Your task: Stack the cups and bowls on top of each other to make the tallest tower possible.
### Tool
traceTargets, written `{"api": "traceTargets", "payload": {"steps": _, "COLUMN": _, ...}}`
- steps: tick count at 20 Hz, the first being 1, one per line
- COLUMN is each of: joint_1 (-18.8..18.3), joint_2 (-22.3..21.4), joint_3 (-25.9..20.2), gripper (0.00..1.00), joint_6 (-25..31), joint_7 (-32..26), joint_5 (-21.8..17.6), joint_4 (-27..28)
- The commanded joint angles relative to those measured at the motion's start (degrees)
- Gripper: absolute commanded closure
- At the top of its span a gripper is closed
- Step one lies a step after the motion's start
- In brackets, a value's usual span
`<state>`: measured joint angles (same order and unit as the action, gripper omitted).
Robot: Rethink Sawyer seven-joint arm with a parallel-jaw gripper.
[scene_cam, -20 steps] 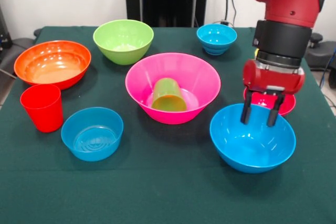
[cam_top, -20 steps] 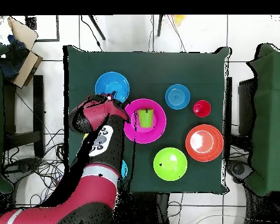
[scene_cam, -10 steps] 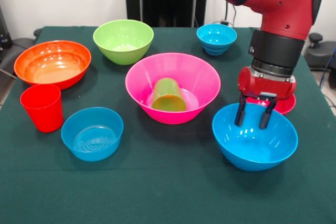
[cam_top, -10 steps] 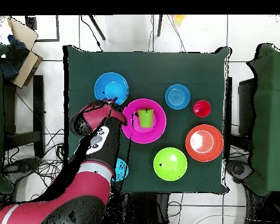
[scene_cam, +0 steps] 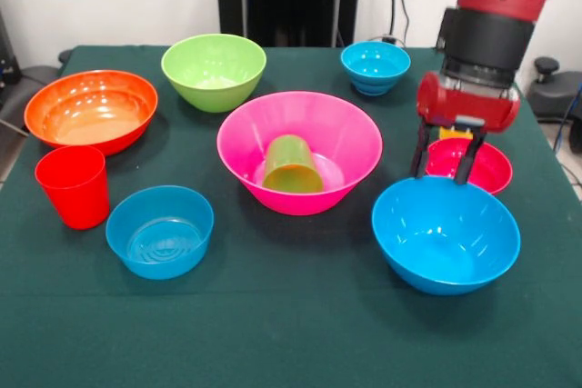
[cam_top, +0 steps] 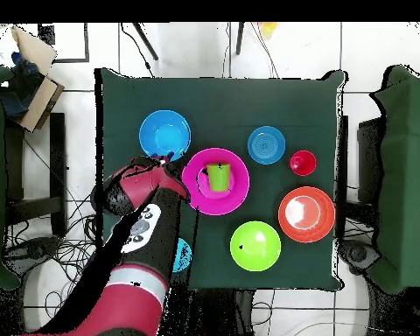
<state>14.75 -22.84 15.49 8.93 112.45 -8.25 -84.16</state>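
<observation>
Seven bowls and two cups spread out on the green table; nothing stacked except a cup in the big bowl.

Biggest glossy pink plastic bowl [scene_cam: 299,150] sits mid-table, the green plastic tumbler [scene_cam: 291,165] lying on its side inside it. Large blue bowl [scene_cam: 446,234] at its side, apart. My gripper [scene_cam: 444,163] hangs just above that bowl's far rim, fingers spread, holding nothing; small magenta-red bowl [scene_cam: 469,165] right behind it. Cyan small bowl [scene_cam: 375,66], lime green bowl [scene_cam: 214,71], orange bowl [scene_cam: 90,110], red tumbler [scene_cam: 73,185], small translucent blue bowl [scene_cam: 159,230] ring the rest.
</observation>
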Motion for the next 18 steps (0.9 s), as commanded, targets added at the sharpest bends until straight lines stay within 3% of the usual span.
{"api": "traceTargets", "payload": {"steps": 1, "joint_1": 0.07, "joint_2": -5.63, "joint_3": -6.09, "gripper": 0.0, "joint_6": 4.73, "joint_7": 4.57, "joint_5": -0.38, "joint_4": -5.86}}
{"api": "traceTargets", "payload": {"steps": 5, "joint_1": 0.24, "joint_2": -5.0, "joint_3": -5.84, "gripper": 0.0, "joint_6": 5.4, "joint_7": 4.54, "joint_5": 0.13, "joint_4": -4.49}}
{"api": "traceTargets", "payload": {"steps": 13, "joint_1": 0.45, "joint_2": 3.18, "joint_3": -5.46, "gripper": 0.0, "joint_6": 1.26, "joint_7": 5.83, "joint_5": 0.89, "joint_4": 2.18}}
{"api": "traceTargets", "payload": {"steps": 18, "joint_1": 2.49, "joint_2": 6.86, "joint_3": -3.61, "gripper": 0.0, "joint_6": -0.85, "joint_7": 7.83, "joint_5": 1.91, "joint_4": 4.55}}
